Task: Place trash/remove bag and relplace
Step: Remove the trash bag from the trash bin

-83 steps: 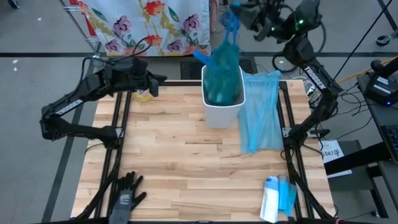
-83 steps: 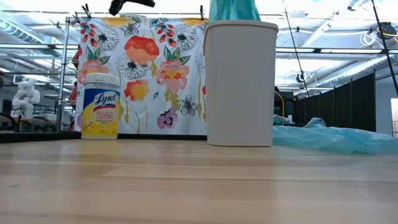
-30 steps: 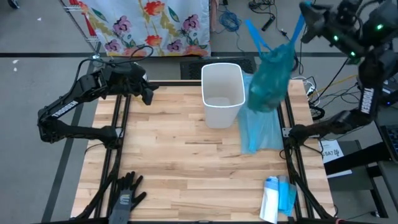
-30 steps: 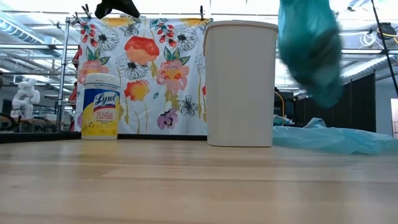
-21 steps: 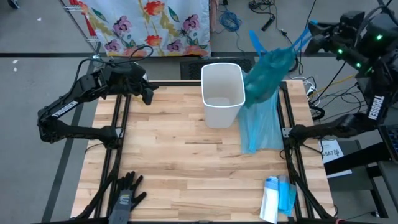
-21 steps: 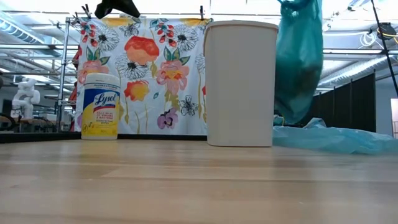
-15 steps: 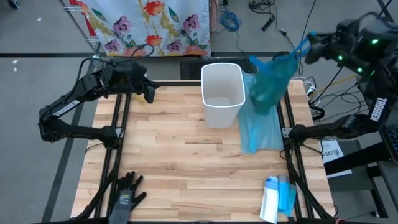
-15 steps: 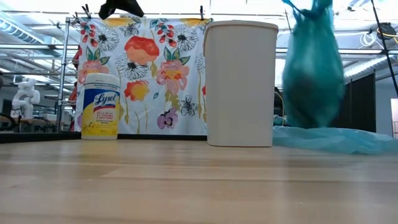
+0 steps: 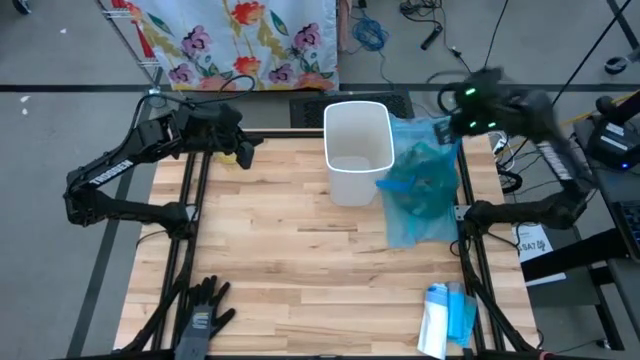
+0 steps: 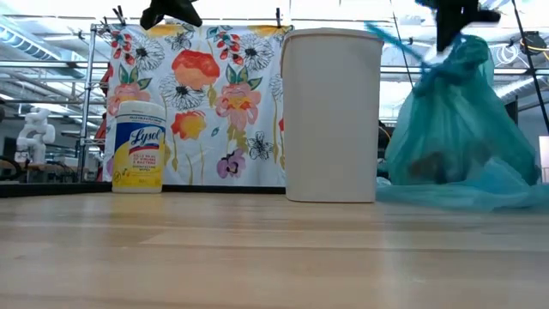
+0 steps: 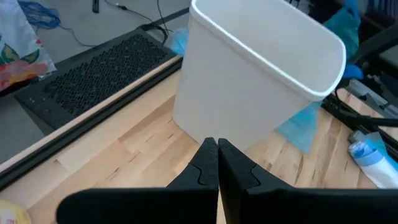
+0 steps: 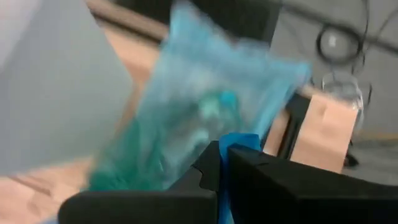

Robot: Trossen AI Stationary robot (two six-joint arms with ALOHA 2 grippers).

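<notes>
The full blue bag point(image 9: 425, 180) has swung down from the air onto the table point(image 9: 300, 260), just beside the white bin point(image 9: 357, 150). The right pincer point(image 12: 222, 163) grips its tie; the left pincer point(image 11: 217, 163), closed and empty, waits on the bin's other side. Removal is nearly done; next comes releasing it and fitting a fresh liner.

Thin translucent blue plastic bag point(image 9: 425, 180); smooth matt white plastic bin point(image 9: 357, 150); pale wood-plank table point(image 9: 300, 260)

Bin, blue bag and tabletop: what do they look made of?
Bin: likely plastic; smooth, opaque white walls with a rolled rim, matte.
Blue bag: thin plastic film; translucent, crinkled, dark lumps showing through, slumped beside the bin on a flat spare bag.
Tabletop: wood, probably butcher block; pale jointed strips with grain, satin finish.
</notes>
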